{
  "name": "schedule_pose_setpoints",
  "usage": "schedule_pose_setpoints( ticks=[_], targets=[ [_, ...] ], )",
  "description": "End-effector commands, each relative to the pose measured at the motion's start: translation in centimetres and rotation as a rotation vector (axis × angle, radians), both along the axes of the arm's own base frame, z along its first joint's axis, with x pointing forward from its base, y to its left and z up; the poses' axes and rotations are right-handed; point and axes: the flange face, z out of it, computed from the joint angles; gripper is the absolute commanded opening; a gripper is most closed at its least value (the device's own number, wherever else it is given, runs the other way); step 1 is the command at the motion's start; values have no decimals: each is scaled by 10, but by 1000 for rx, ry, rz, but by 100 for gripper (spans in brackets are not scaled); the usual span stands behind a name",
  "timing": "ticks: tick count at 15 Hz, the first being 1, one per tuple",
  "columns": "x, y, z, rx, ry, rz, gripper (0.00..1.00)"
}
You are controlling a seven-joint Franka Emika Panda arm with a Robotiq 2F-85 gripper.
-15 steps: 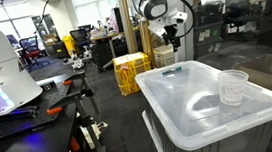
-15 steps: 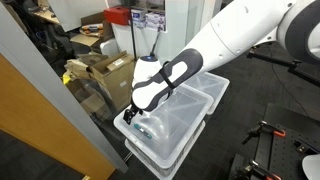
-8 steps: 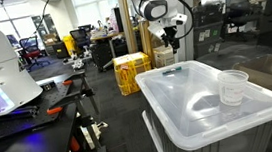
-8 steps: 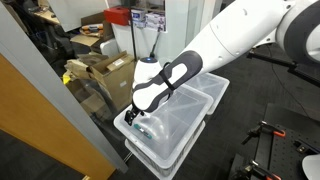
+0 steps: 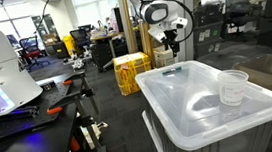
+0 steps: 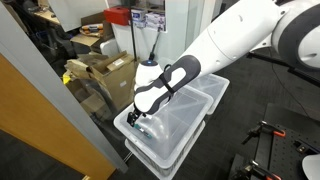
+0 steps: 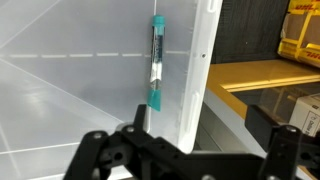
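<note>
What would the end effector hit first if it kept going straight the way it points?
Probably the teal-capped marker on the bin lid, near its edge, or the lid beside it. The open end effector points down at them, but depth is unclear.

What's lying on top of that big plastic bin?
On its lid: a teal-capped pen near one edge and a clear cup toward the opposite end. The cloudy lid hides the inside of the bin.

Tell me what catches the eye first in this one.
The white arm's open gripper hangs over the far edge of a big clear plastic bin. Close beneath it, a pen with teal ends lies on the bin's top beside the rim. A clear cup stands upright toward the opposite end.
</note>
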Motion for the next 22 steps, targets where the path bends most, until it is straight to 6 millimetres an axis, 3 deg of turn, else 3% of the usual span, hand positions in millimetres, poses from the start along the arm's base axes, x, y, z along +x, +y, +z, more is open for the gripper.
schedule_pose_setpoints(
  ticks=[1,16,22],
  targets=[
    [8,2,-12,-6,37,-6,100],
    [25,-8,-56,32,180,6,100],
    [29,-4,-72,18,233,-2,100]
  ],
)
